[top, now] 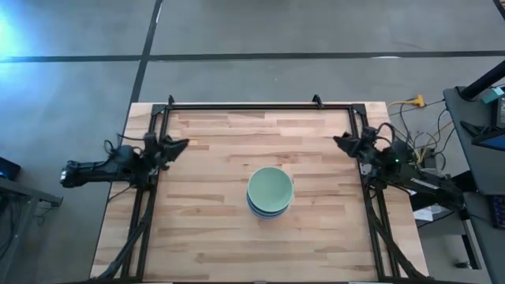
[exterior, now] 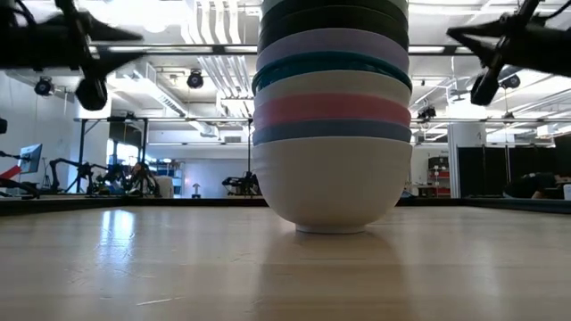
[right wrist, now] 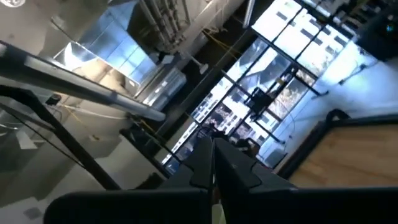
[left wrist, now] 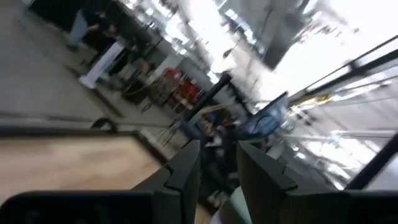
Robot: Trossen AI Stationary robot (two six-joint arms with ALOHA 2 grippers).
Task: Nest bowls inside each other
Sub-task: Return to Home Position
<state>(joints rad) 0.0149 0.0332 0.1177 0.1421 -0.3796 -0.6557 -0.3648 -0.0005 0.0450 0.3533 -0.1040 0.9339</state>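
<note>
The bowls stand nested in one stack (top: 271,192) at the table's middle, with a pale green bowl (top: 271,186) on top. In the low view the stack (exterior: 332,116) rests on the foot of a white bowl (exterior: 332,187). Above that come blue, pink, white, teal, lavender and black rims. My left gripper (top: 181,144) hovers at the table's left edge, its fingers (left wrist: 186,171) a narrow gap apart and holding nothing. My right gripper (top: 339,142) hovers at the right edge with its fingers (right wrist: 213,155) shut and holding nothing. Both are well away from the stack.
A black metal frame (top: 260,106) runs along the far edge and down both sides of the wooden table (top: 205,237). Cables and equipment (top: 418,150) sit beyond the right edge. Bare wood surrounds the stack on every side.
</note>
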